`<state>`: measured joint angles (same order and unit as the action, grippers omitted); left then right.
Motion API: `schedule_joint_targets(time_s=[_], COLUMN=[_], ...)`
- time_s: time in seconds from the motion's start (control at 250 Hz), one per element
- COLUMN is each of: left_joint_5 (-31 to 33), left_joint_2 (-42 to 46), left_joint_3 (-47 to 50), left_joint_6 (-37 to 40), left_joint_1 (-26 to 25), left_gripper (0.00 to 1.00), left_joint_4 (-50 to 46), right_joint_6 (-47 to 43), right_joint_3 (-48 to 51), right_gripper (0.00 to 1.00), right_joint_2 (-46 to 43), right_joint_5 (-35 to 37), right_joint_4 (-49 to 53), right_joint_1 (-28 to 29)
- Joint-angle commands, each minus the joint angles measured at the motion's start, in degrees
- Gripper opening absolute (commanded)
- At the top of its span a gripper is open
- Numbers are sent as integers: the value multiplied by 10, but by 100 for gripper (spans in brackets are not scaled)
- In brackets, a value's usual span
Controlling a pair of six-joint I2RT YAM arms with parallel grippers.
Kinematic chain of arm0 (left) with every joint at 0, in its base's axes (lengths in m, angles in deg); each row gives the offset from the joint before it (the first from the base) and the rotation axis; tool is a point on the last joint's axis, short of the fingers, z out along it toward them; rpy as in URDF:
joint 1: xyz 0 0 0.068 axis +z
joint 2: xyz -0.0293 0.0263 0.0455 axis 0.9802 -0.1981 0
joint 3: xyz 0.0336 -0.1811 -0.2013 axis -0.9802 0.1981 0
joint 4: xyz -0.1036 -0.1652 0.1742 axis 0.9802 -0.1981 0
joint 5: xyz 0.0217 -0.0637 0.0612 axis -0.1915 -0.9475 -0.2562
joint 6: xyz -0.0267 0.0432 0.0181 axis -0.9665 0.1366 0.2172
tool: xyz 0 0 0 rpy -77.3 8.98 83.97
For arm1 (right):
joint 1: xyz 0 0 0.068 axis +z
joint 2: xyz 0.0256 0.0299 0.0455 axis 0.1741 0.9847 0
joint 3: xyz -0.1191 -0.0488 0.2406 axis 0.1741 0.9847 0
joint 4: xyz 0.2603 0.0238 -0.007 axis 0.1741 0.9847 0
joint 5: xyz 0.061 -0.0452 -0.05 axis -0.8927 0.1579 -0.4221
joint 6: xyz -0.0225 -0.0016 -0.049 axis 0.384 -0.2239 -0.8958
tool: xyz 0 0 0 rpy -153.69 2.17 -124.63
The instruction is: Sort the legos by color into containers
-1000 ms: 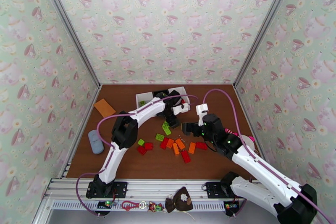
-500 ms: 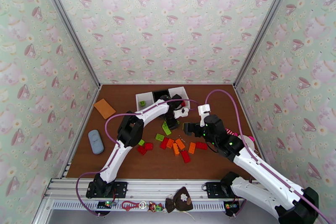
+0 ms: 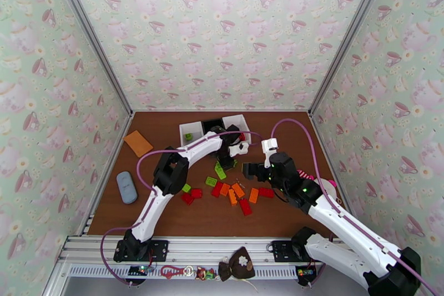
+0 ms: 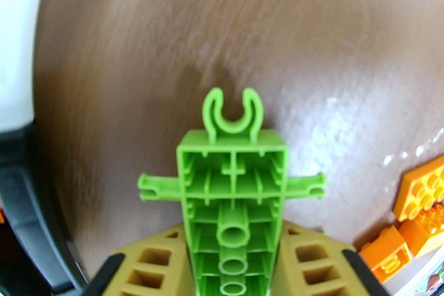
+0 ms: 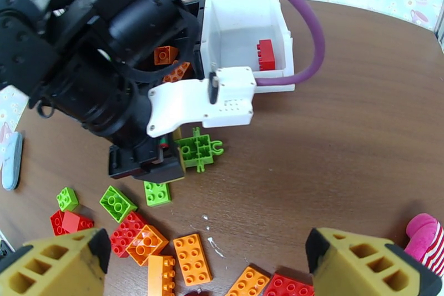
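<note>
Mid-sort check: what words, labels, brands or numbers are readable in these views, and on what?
No readable text in these views.
Orange legos: stud tops too blurred to tell whether anything is embossed.
Lime green lego in the left gripper: bare underside, no lettering.
White bin and white wrist housing: no label or print visible.

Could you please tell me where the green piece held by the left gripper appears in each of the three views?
Top external: the green piece is mid-table, at the tip of the left gripper.
Left wrist: bottom centre, clamped in that gripper, underside facing the camera.
Right wrist: just left of centre, sticking out beside the black arm.
Shared landmark: the orange bricks lying on the table nearby.
</note>
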<state>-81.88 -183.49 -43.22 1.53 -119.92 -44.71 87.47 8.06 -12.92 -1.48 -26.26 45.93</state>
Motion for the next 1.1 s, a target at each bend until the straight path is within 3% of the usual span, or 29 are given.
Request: schedule_joint_targets(time_s=[0.0, 0.324, 0.492, 0.68, 0.868, 1.096], left_joint_5=[-16, 49, 89, 159, 192, 212], left_joint_2=[88, 244, 297, 335, 328, 239], left_joint_3=[33, 198, 255, 310, 322, 253], left_joint_6=[-28, -190, -306, -405, -467, -459], left_joint_1=[4, 33, 64, 99, 142, 170], left_gripper=[30, 28, 27, 27, 27, 27], left_joint_4=[50, 203, 234, 262, 267, 255], right_joint_6=[1, -22, -24, -23, -21, -37], right_joint_3=[-10, -53, -72, -83, -117, -162], right_gripper=[99, 99, 100, 100, 99, 99], right_joint_2=[-5, 33, 77, 128, 196, 249], right_joint_5=[-24, -84, -121, -113, -133, -141], right_joint_4=[-27, -74, -98, -157, -221, -222], right_joint_1=[-1, -1, 9, 34, 47, 60])
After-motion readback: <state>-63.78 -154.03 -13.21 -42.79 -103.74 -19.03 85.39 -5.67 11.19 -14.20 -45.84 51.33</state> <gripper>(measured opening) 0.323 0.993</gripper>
